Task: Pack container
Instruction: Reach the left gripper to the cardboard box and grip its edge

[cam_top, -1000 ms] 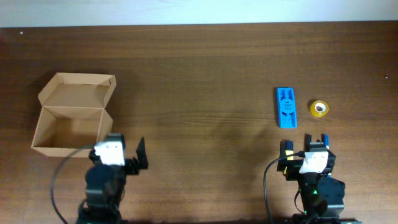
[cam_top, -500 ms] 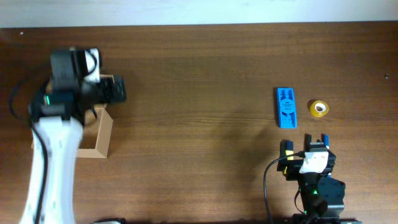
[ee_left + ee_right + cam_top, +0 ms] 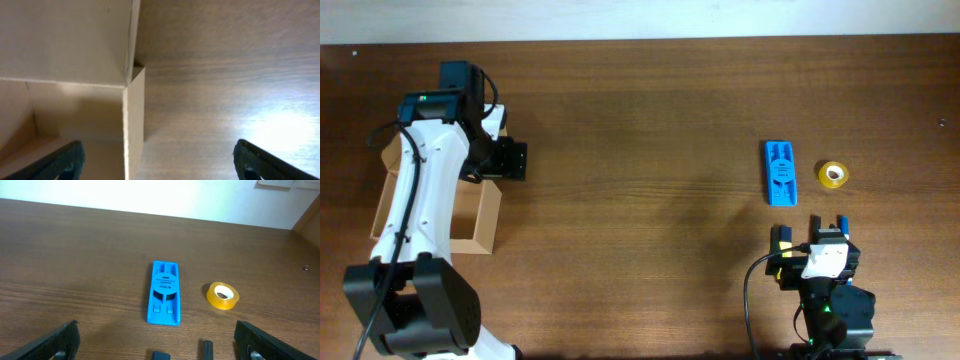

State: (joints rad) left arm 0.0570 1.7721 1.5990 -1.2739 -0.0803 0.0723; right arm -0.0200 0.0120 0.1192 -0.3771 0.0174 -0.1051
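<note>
My left gripper [image 3: 159, 162] hangs spread wide, holding nothing. One side wall of the small open brown cardboard box [image 3: 133, 125] runs between its fingers, with the box's inside on one side and the dark wooden bench [image 3: 225, 90] on the other. The lid flap lies just beyond. My right gripper [image 3: 159, 342] is also wide and empty. Ahead of it lies a flat blue plastic case [image 3: 164, 299], with a small yellow tape roll [image 3: 223, 295] near its right side.
</note>
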